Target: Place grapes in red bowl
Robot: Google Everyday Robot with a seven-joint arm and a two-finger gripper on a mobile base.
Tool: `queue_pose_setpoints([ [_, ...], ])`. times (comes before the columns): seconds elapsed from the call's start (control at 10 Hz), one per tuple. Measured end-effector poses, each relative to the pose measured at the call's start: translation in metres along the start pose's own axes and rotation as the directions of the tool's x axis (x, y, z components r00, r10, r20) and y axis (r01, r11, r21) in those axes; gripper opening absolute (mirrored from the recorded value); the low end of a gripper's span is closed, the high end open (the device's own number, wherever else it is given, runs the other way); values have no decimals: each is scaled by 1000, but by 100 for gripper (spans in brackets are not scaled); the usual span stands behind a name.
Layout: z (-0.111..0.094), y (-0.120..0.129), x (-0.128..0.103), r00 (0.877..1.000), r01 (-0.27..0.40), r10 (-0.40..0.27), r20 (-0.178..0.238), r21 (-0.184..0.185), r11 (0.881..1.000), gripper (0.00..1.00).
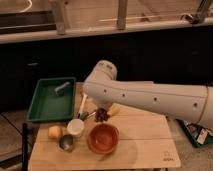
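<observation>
At the centre of the frame, beneath the white arm (150,97), the gripper (99,112) pinches the small dark red-purple grapes (102,116) (closed tight around them), just above the round orange-red bowl (91,140).

Seemingly a robot test lab, not a home: a lone wooden table (145,145) with a green tray (37,107), set before dark panels (160,60).

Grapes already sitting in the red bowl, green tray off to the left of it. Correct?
Wrong on the grapes. The camera view shows the small bunch of dark red-purple grapes in the shut tool under the white arm's end, just beyond the far rim of the round orange-red bowl, not in it. The green plastic tray is to the left, as stated.
</observation>
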Motion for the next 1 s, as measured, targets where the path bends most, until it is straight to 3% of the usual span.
queue_pose_setpoints([
  [1.0,-10,-37,-19,995,101,-101,6,24,995,0],
])
